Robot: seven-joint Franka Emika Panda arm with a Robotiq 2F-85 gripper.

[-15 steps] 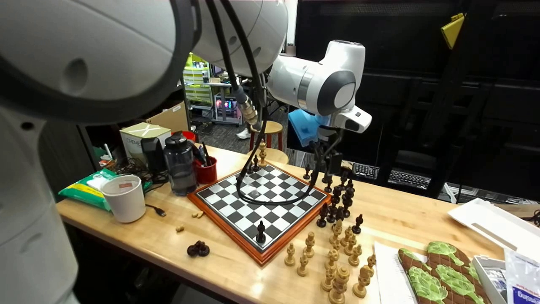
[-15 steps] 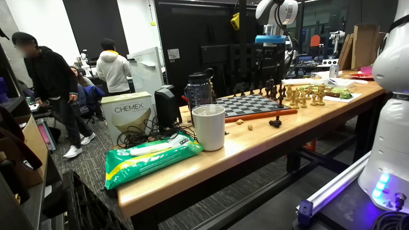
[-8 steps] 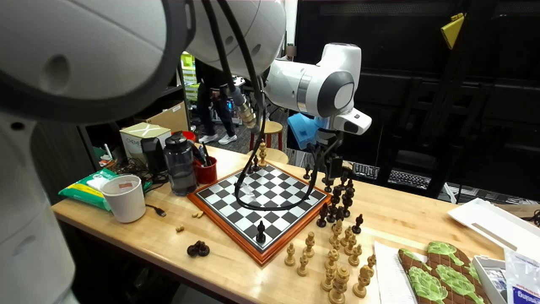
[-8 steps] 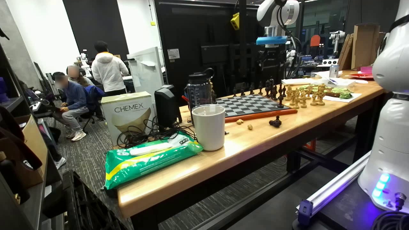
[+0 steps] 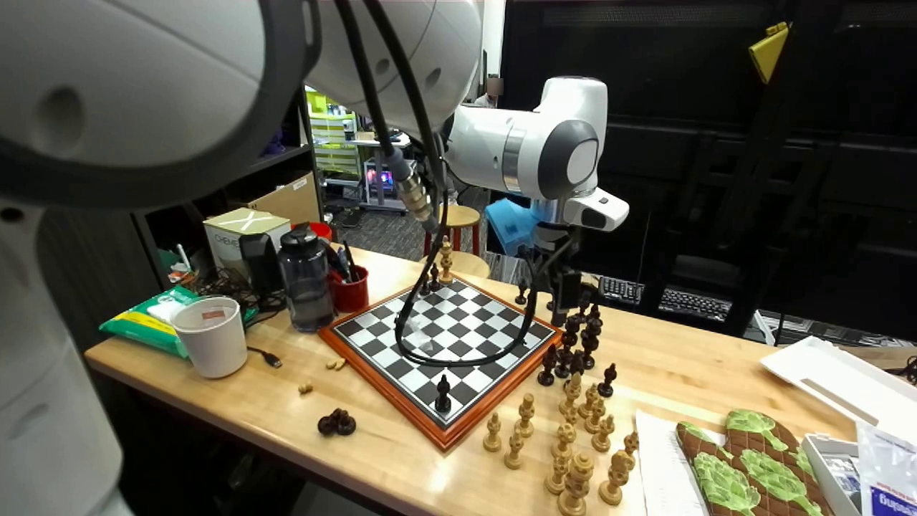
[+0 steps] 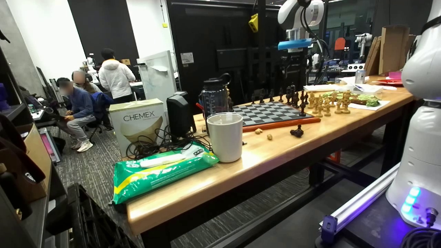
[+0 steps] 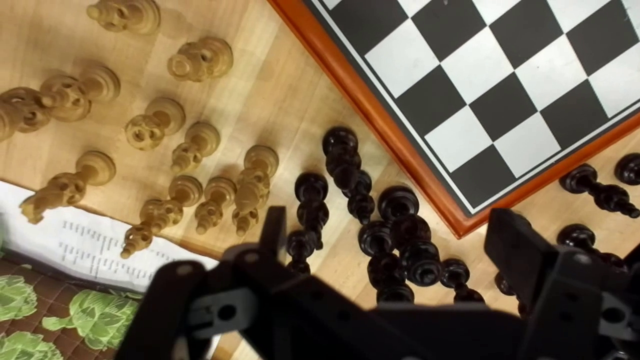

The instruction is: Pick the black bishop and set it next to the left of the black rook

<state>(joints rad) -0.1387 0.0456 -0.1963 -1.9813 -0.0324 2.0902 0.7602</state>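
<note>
Standing beneath parted claw (image 7: 389, 219), black pieces (image 7: 411, 231)

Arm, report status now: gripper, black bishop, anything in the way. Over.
Black two-fingered gripper: jaws open, empty. Black bishop: not picked up; can't tell which piece. Glossy dark carved wooden chess pieces crowd together below, possibly hampering the grip.

In an exterior view, the camera sits close beside the arm (image 5: 143, 72), looking down across the board (image 5: 462, 304). In an exterior view, the camera looks low along the surface (image 6: 262, 148) from its near end, a cup (image 6: 224, 139) close by, the board farther off. The wrist view looks down, close, past the gripper (image 7: 390, 225) onto chessmen (image 7: 252, 187) and a board corner. All three share the board.
</note>
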